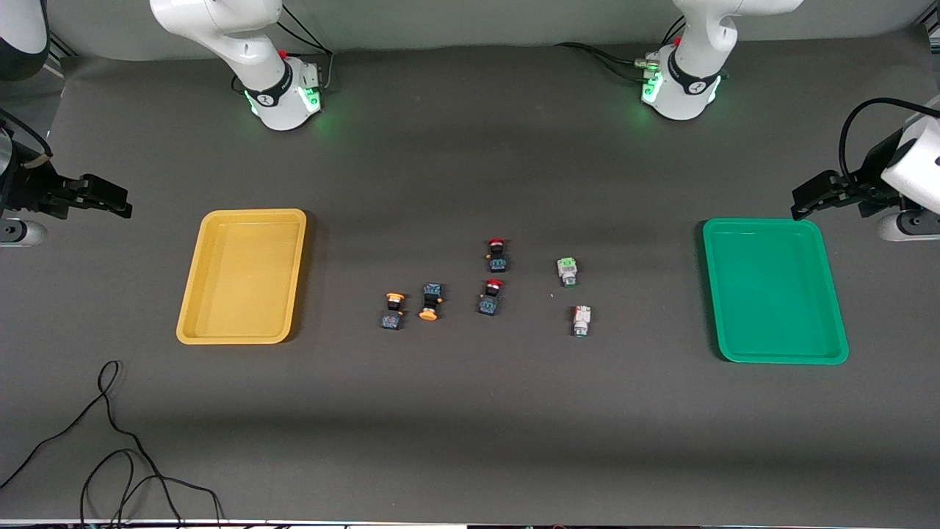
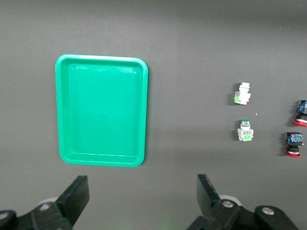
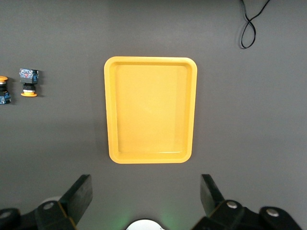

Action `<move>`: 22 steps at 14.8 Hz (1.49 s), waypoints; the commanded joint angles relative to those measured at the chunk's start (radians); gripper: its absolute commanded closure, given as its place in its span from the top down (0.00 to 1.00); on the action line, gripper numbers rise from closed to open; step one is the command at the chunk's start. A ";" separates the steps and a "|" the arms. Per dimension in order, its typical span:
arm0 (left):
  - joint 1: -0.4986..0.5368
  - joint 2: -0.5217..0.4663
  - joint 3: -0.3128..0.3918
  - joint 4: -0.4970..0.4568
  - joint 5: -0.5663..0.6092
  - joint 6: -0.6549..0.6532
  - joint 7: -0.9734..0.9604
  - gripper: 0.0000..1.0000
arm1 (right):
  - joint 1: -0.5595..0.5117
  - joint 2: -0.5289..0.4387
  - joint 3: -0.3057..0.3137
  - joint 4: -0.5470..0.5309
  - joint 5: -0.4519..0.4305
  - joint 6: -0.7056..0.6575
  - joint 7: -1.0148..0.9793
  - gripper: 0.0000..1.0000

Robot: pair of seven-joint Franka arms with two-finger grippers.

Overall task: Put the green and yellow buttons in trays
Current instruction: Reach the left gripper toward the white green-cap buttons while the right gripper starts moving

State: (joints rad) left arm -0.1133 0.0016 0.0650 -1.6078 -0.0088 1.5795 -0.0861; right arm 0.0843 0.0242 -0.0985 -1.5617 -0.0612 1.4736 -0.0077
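Two white-and-green buttons (image 1: 567,270) (image 1: 581,320) lie on the mat between the middle and the empty green tray (image 1: 771,294). Two yellow-capped dark buttons (image 1: 393,310) (image 1: 430,300) lie nearer the empty yellow tray (image 1: 242,275). My left gripper (image 1: 808,200) hangs open and empty over the mat by the green tray's corner. My right gripper (image 1: 110,200) hangs open and empty over the mat beside the yellow tray. The left wrist view shows the green tray (image 2: 100,110), both green buttons (image 2: 243,94) (image 2: 245,131) and its gripper (image 2: 143,196). The right wrist view shows the yellow tray (image 3: 150,110), both yellow buttons (image 3: 29,81) (image 3: 3,91) and its gripper (image 3: 146,196).
Two dark buttons with red caps (image 1: 497,253) (image 1: 490,296) lie between the yellow and green buttons; they also show in the left wrist view (image 2: 301,112) (image 2: 293,143). A black cable (image 1: 110,441) loops on the mat near the front camera, toward the right arm's end.
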 commanded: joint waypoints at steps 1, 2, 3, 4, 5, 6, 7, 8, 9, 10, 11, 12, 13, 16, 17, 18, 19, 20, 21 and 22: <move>0.000 0.011 -0.002 0.028 0.007 -0.018 -0.014 1.00 | 0.002 0.002 0.006 0.012 -0.014 -0.016 -0.005 1.00; 0.000 0.011 -0.002 0.028 0.007 -0.019 -0.012 1.00 | 0.000 0.005 0.006 0.020 -0.015 -0.016 -0.008 1.00; 0.000 0.011 -0.004 0.028 0.010 -0.016 -0.005 1.00 | -0.001 0.009 0.006 0.028 -0.015 -0.016 -0.008 1.00; -0.002 0.009 -0.004 0.028 0.010 -0.019 -0.014 1.00 | 0.000 0.010 0.006 0.026 -0.015 -0.016 -0.003 1.00; -0.006 0.005 -0.005 0.028 0.010 -0.018 -0.015 1.00 | 0.000 0.011 0.006 0.026 -0.015 -0.016 -0.003 1.00; -0.008 0.006 -0.005 0.028 0.010 -0.016 -0.015 1.00 | 0.000 0.013 0.008 0.026 -0.015 -0.016 -0.003 1.00; -0.006 0.006 -0.005 0.028 0.007 -0.015 -0.014 1.00 | 0.000 0.011 0.006 0.026 -0.015 -0.016 -0.003 1.00; -0.003 0.006 -0.005 0.028 0.007 -0.013 -0.014 1.00 | 0.000 0.011 0.006 0.025 -0.015 -0.016 -0.003 1.00; -0.003 0.006 -0.005 0.028 0.006 -0.012 -0.014 1.00 | 0.000 0.013 0.008 0.026 -0.015 -0.016 -0.003 1.00; -0.002 0.005 -0.005 0.028 0.004 -0.012 -0.015 1.00 | 0.000 0.014 0.008 0.028 -0.015 -0.016 -0.003 1.00; -0.002 0.003 -0.005 0.028 0.000 -0.013 -0.015 1.00 | 0.000 0.014 0.008 0.028 -0.015 -0.016 -0.006 1.00; -0.002 0.003 -0.005 0.026 0.000 -0.013 -0.015 1.00 | -0.001 0.014 0.006 0.029 -0.014 -0.016 -0.014 1.00; -0.005 0.003 -0.005 0.023 0.001 -0.010 -0.015 1.00 | -0.003 0.014 0.003 0.031 -0.014 -0.016 -0.015 1.00; -0.012 0.003 -0.008 -0.016 -0.008 0.007 -0.015 0.99 | -0.003 0.014 -0.003 0.031 -0.014 -0.016 -0.014 1.00; -0.017 0.001 -0.011 -0.044 -0.016 0.031 -0.015 0.99 | -0.003 0.014 -0.001 0.031 -0.014 -0.016 -0.014 1.00; -0.032 0.001 -0.023 -0.073 -0.019 0.054 -0.017 0.99 | -0.002 0.014 -0.001 0.031 -0.008 -0.016 -0.014 1.00; -0.046 0.003 -0.028 -0.090 -0.019 0.066 -0.021 0.99 | -0.001 0.014 0.000 0.031 -0.002 -0.016 -0.011 1.00; -0.064 0.005 -0.039 -0.112 -0.025 0.079 -0.058 1.00 | -0.001 0.014 0.000 0.031 0.000 -0.016 -0.011 1.00; -0.094 0.003 -0.051 -0.135 -0.025 0.094 -0.126 0.99 | -0.001 0.014 0.000 0.031 0.000 -0.016 -0.014 1.00; -0.132 0.003 -0.063 -0.153 -0.025 0.108 -0.191 0.99 | -0.003 0.014 0.000 0.031 0.000 -0.016 -0.015 1.00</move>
State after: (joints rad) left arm -0.1752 0.0215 0.0160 -1.7084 -0.0305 1.6503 -0.1619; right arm 0.0840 0.0287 -0.1000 -1.5554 -0.0611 1.4730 -0.0077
